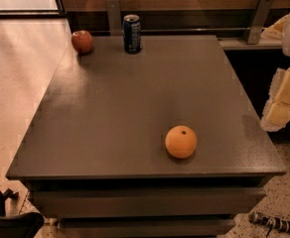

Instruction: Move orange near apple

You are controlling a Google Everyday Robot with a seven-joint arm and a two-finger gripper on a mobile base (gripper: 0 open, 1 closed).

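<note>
Three items share the table (135, 98): the orange (181, 141) near the front edge, the apple (82, 41) far left, a soda can (131, 33) beside it. My gripper (278, 114) hangs off the right side; whether it is released or clenched I cannot tell. I should come down squarely over the orange, since it looks likely to roll.

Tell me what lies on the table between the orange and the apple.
In the camera view the table between orange and apple is bare. The soda can stands aside, right of the apple. The gripper hangs past the table's right edge.
</note>
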